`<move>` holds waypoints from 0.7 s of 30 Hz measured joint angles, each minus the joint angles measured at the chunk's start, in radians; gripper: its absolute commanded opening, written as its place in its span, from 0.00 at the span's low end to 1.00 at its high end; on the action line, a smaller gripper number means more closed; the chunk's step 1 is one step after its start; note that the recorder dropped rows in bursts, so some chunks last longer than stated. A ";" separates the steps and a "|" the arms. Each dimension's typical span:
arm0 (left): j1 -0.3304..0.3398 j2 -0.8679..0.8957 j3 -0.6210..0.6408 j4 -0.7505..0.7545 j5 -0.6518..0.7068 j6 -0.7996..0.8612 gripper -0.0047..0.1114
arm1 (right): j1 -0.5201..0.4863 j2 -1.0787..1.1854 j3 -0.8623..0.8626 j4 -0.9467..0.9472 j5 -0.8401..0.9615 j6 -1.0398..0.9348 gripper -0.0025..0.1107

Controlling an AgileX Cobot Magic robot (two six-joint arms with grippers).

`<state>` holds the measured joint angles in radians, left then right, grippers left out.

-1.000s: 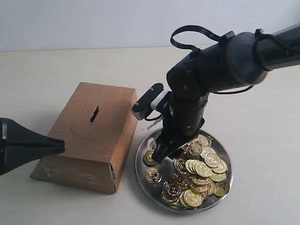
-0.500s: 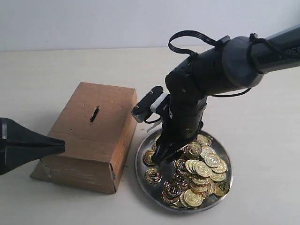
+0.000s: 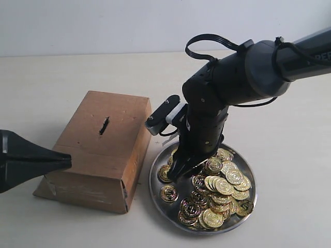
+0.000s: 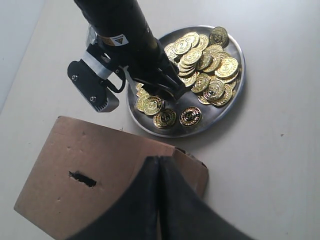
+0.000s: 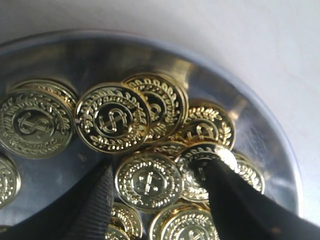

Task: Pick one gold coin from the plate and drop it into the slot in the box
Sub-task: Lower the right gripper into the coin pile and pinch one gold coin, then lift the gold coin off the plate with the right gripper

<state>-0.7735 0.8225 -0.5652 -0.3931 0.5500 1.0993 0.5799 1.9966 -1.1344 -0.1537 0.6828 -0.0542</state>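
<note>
The silver plate (image 3: 155, 182) lies right of the cardboard box (image 3: 98, 160) and holds a pile of gold coins (image 3: 220, 188). My right gripper (image 3: 178, 170) is down in the plate at the pile's left edge. In the right wrist view it (image 5: 157, 172) is open, with several flat gold coins (image 5: 148, 181) lying between its two black fingers (image 5: 97, 200). The box slot (image 3: 104, 125) shows as a dark slit in the box top. My left gripper (image 3: 67, 161) is shut and empty, hovering over the box's near left part, its tips (image 4: 159, 160) pressed together above the box (image 4: 75, 150).
The box slot (image 4: 82, 178) lies to one side of the left gripper's tips. The plate's rim (image 4: 239, 80) rises around the coins (image 4: 210, 55). The right arm (image 3: 238, 77) reaches in from the right above the plate. Pale tabletop (image 3: 289, 155) surrounds box and plate.
The right arm has moved slightly down over the plate, its tips staying at the pile's left edge. The left gripper has not moved.
</note>
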 measured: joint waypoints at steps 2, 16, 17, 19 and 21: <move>0.000 0.000 0.000 0.000 0.000 0.000 0.04 | 0.000 0.000 0.000 0.000 0.000 0.000 0.46; 0.000 0.000 0.000 0.000 0.000 0.000 0.04 | 0.000 0.000 0.000 -0.003 0.000 0.012 0.39; 0.000 0.000 0.000 0.000 0.000 0.000 0.04 | 0.000 0.000 0.000 -0.003 0.000 0.012 0.38; 0.000 0.000 0.000 0.000 0.000 0.000 0.04 | 0.000 0.000 0.000 -0.003 0.000 0.013 0.37; 0.000 0.000 0.000 0.000 0.000 0.000 0.04 | 0.000 0.000 0.000 -0.003 0.000 0.013 0.37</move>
<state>-0.7735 0.8225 -0.5652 -0.3931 0.5500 1.0993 0.5799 1.9966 -1.1344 -0.1562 0.6828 -0.0411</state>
